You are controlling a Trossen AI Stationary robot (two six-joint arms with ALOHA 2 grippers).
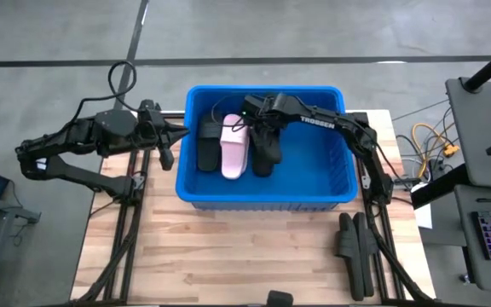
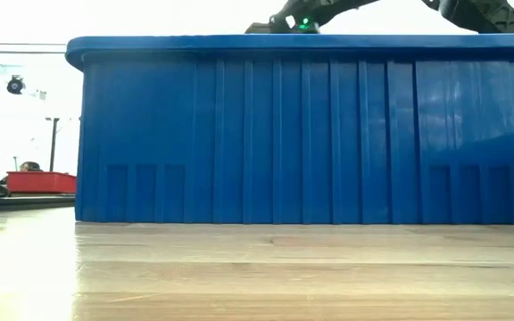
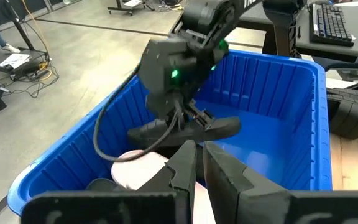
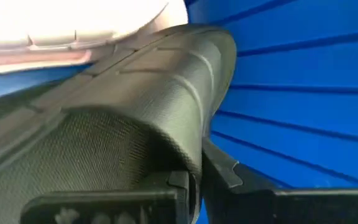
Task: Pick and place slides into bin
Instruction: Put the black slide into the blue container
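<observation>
I have the right claw [image 1: 261,126] down inside the blue bin [image 1: 331,183], its fingers fully closed on a black slide [image 1: 267,149] held up above the bin floor; in the right wrist view the slide fills about half of what is in front of me. Just beside it lies a pink slide [image 1: 233,147], and past that another black slide [image 1: 207,145] against the bin's wall on the left arm's side. My left claw [image 1: 170,136] hangs closed and empty just outside that wall. A black pair of slides [image 1: 355,247] lies on the wooden table [image 1: 228,256] near the right arm's base. In the low view the bin's ribbed wall [image 2: 302,134] blocks everything inside.
</observation>
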